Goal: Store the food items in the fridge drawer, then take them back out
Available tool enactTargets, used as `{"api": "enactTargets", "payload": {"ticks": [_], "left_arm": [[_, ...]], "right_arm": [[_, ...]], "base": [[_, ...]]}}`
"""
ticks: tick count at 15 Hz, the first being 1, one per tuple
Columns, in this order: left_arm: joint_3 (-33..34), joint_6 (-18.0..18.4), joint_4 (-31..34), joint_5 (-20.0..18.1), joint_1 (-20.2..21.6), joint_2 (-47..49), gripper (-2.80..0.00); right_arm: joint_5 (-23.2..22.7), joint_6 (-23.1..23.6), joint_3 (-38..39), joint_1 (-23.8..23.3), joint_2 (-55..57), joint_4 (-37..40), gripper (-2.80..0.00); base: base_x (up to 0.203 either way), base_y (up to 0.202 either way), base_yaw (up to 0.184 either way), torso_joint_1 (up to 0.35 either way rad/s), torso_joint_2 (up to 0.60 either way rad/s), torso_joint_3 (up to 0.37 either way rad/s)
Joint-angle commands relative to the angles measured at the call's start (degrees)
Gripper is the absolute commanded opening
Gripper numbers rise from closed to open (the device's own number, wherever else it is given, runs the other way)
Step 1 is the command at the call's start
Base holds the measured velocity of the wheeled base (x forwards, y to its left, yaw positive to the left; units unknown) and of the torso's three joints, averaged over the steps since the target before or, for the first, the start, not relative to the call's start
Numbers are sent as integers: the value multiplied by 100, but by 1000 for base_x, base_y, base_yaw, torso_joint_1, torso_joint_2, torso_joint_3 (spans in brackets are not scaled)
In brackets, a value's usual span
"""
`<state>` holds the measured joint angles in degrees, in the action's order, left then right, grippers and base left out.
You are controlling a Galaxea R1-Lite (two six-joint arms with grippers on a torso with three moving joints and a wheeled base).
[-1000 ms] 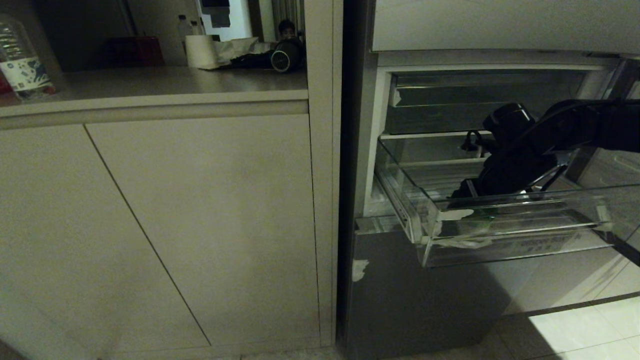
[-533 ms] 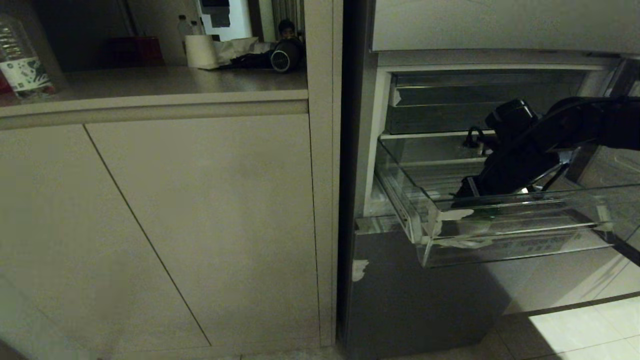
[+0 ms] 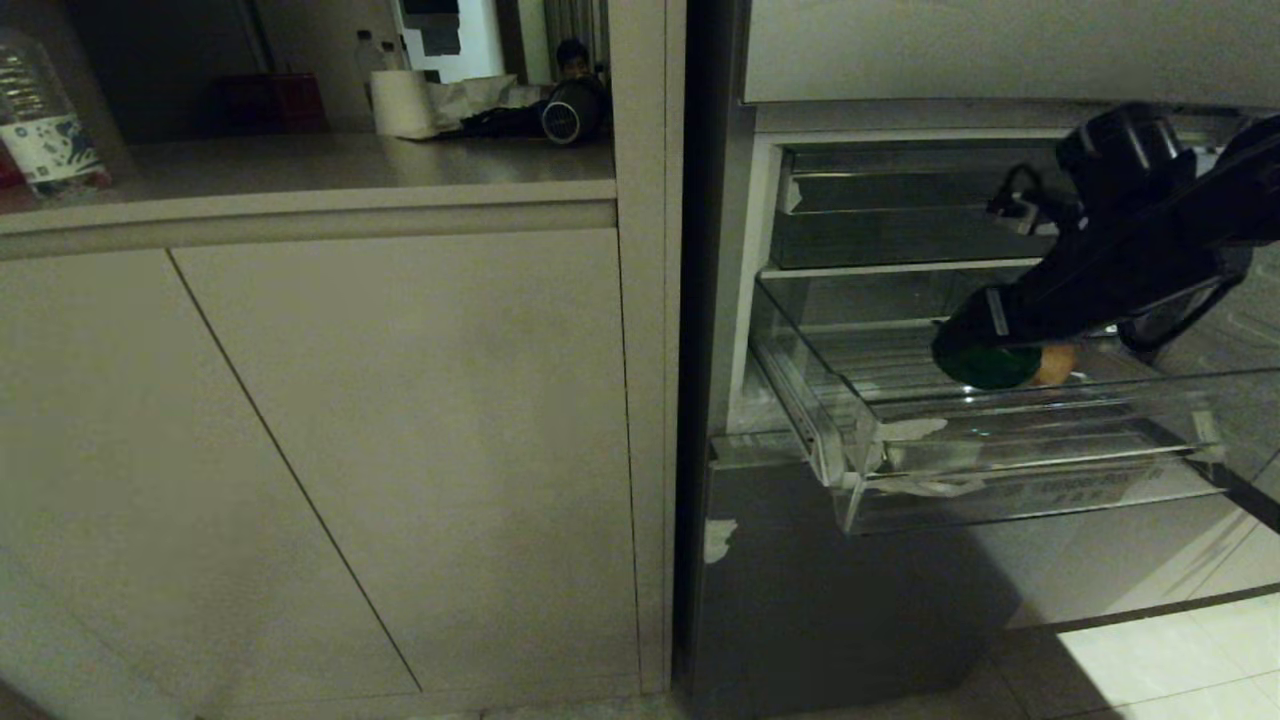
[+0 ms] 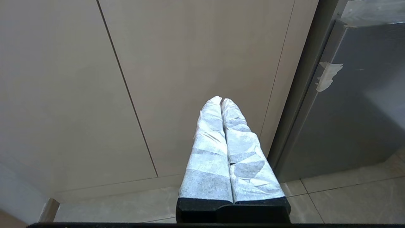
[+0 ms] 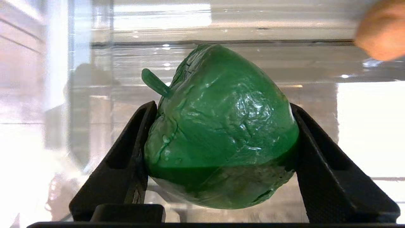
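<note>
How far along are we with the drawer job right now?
The fridge drawer is pulled open. In hand: the right gripper is shut on a green pepper, held just above the drawer floor. A tan potato-like item sits in the drawer beside it, not yet handled. The left gripper is parked, shut, facing the cabinet.

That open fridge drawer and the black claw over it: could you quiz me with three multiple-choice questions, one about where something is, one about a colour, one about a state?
1. Where is the right gripper?
A. over the fridge drawer
B. on the counter
C. at the floor

2. What colour is the pepper between its fingers?
A. red
B. yellow
C. green

3. How does the left gripper stand?
A. shut, empty
B. wide open
C. holding a bottle

Answers: 1 A, the head view shows it above the clear bin. 2 C, the right wrist view shows glossy green skin. 3 A, its wrapped fingers meet with nothing between.
</note>
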<state>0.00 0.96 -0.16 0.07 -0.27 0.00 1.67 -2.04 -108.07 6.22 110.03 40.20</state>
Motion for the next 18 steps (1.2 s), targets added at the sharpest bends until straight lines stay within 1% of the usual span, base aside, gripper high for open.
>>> {"api": "enactTargets", "payload": {"ticks": [1, 4, 6, 10, 12, 14, 16, 18], "left_arm": [[0, 0, -2, 1, 0, 9, -280], [0, 0, -2, 1, 0, 9, -280], [0, 0, -2, 1, 0, 9, -280], [0, 0, -2, 1, 0, 9, -280], [0, 0, -2, 1, 0, 9, -280], [0, 0, -2, 1, 0, 9, -280], [0, 0, -2, 1, 0, 9, -280], [0, 0, -2, 1, 0, 9, -280]], "right_arm": [[8, 5, 328, 2, -764, 21, -280], [94, 1, 967, -3, -1754, 20, -280], [219, -4, 1584, -5, -2636, 16, -280], [384, -92, 3016, -6, -5008, -81, -280], [449, -137, 3872, -6, -6213, -328, -280], [498, -85, 4599, -6, -7220, -568, -280], [522, -31, 5195, -2, -7940, -707, -280], [517, -9, 5654, 2, -8296, -792, -280]], "base": [[0, 0, 0, 0, 0, 0], [0, 0, 0, 0, 0, 0], [0, 0, 0, 0, 0, 0], [0, 0, 0, 0, 0, 0], [0, 0, 0, 0, 0, 0], [0, 0, 0, 0, 0, 0], [0, 0, 0, 0, 0, 0], [-5, 2, -41, -1, -1, 4]]}}
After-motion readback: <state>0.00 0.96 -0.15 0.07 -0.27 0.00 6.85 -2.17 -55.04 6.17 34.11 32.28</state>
